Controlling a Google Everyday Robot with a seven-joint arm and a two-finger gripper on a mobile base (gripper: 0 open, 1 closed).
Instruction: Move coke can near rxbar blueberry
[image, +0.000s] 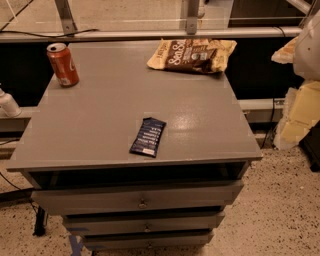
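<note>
The coke can (62, 64) is red with a silver top and stands upright at the far left corner of the grey cabinet top (100, 120). The rxbar blueberry (148, 137) is a flat dark navy bar with white text. It lies near the front edge, a little right of the middle, well apart from the can. My gripper (299, 112) shows as pale cream shapes at the right edge of the view, beyond the cabinet's right side. It is far from both the can and the bar and touches neither.
A brown-and-yellow snack bag (192, 54) lies at the far right of the top. A metal rail (150, 34) runs behind the cabinet. Drawers (142, 199) are below the front edge. A white object (8, 105) sits at the left, off the top.
</note>
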